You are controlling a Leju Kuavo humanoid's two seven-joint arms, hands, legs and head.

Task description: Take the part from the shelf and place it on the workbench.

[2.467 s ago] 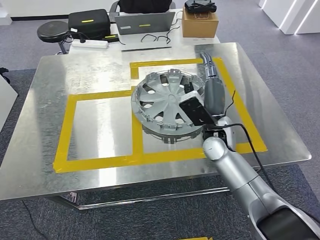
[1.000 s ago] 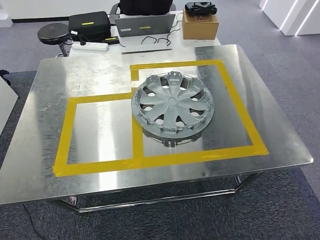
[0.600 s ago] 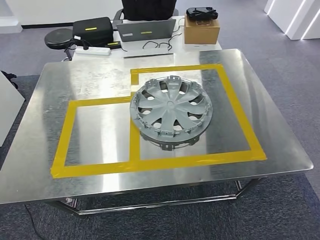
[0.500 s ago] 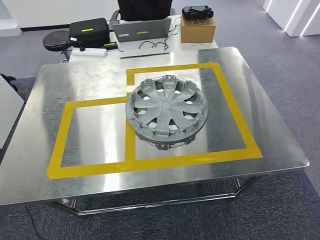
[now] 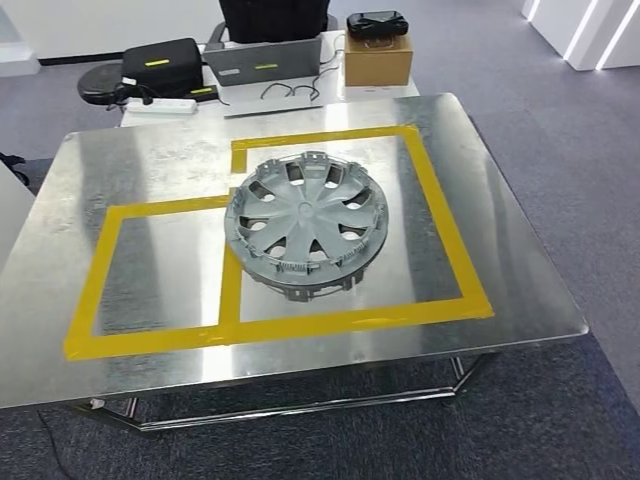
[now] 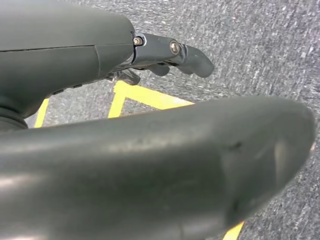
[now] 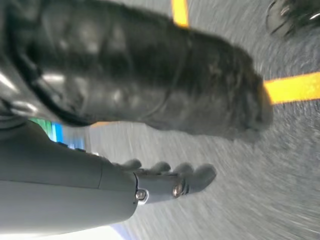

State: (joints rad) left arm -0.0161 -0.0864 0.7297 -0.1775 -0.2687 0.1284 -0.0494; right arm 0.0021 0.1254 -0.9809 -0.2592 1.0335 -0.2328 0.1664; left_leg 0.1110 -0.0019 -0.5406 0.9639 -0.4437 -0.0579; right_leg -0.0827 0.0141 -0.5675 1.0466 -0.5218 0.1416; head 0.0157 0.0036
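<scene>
So, the silver hubcap (image 5: 306, 222) is seen lying flat on the metal workbench (image 5: 521, 270), face up, roughly at the middle of the bench and a bit toward the far edge. It is sat inside the larger rectangle marked out in yellow tape (image 5: 445, 225), with its left rim overlapping the tape strip that divides the two marked boxes. Nothing is touching it.

Past the far edge of the bench, a laptop (image 5: 263, 62) is set on a white table, with a cardboard box (image 5: 378, 58) beside it toward the far right corner and a black controller (image 5: 376, 22) laid on top of the box. A black case (image 5: 161, 63) and a white power strip (image 5: 160, 105) are placed off the far left corner, next to a round black stool (image 5: 100, 83).

The left hand (image 6: 166, 52) is seen in the left wrist view, hanging over grey carpet with yellow floor tape (image 6: 147, 97); its fingers are stretched out, apart, with nothing in them. The right hand (image 7: 170, 182) is shown much the same in the right wrist view, fingers extended and nothing held, though that picture is blurred.
</scene>
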